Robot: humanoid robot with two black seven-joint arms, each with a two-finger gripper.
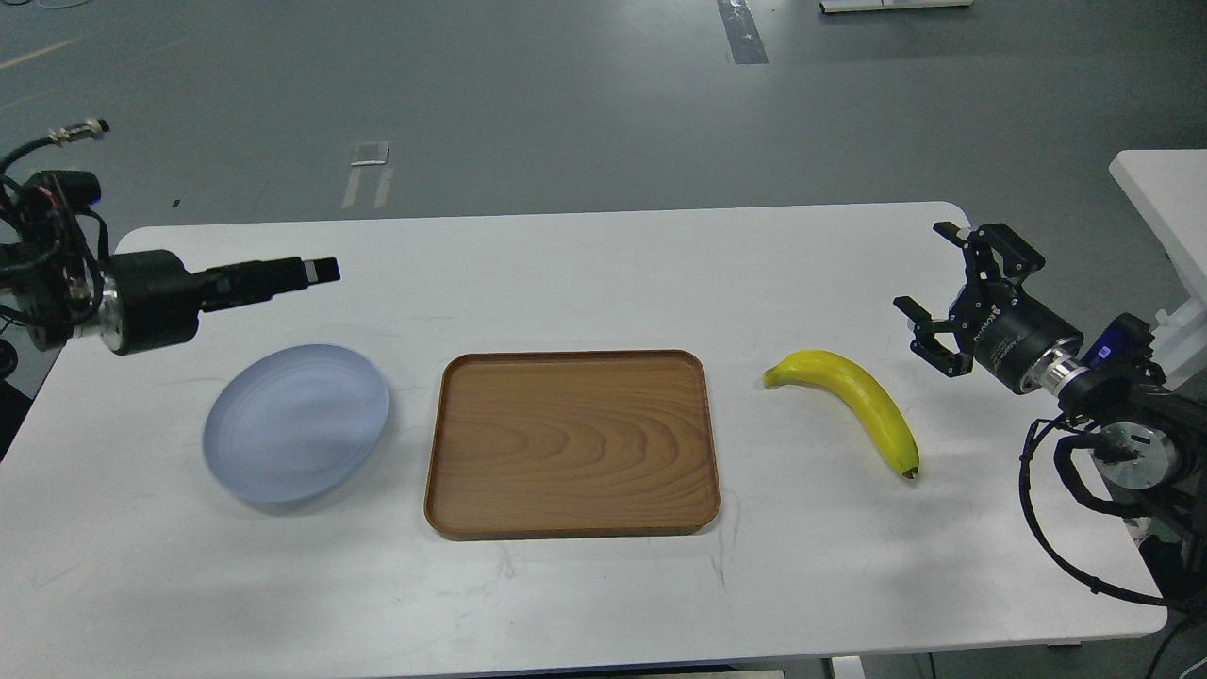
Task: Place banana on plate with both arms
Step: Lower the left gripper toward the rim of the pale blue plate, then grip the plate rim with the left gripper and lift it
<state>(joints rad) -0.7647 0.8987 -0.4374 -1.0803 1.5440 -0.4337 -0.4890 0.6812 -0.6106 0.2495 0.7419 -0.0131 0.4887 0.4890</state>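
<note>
Head view looks down on a white rounded-corner worktop [585, 604], faintly scuffed, standing on a grey concrete floor [566, 113] with pale tape marks. At far left, the left arm's black end effector [316, 271] reaches over the worktop's back-left part; it is seen side-on, so I cannot tell whether its fingers are apart or together. Just below it lies the round, shallow, pale blue-lavender plate [295, 422], bare. Beside the plate, apart from it, sits the brown rectangular wood-grain tray [572, 443], holding nothing, between plate and fruit. Right of the tray, the smooth bright yellow curved banana [853, 401] lies on the worktop, greenish stem toward the tray, dark end toward the near edge. Near it, not touching, the right arm's black end effector [929, 283] hangs with fingers spread apart, holding nothing. A white furniture corner [1165, 193] shows at far right.
</note>
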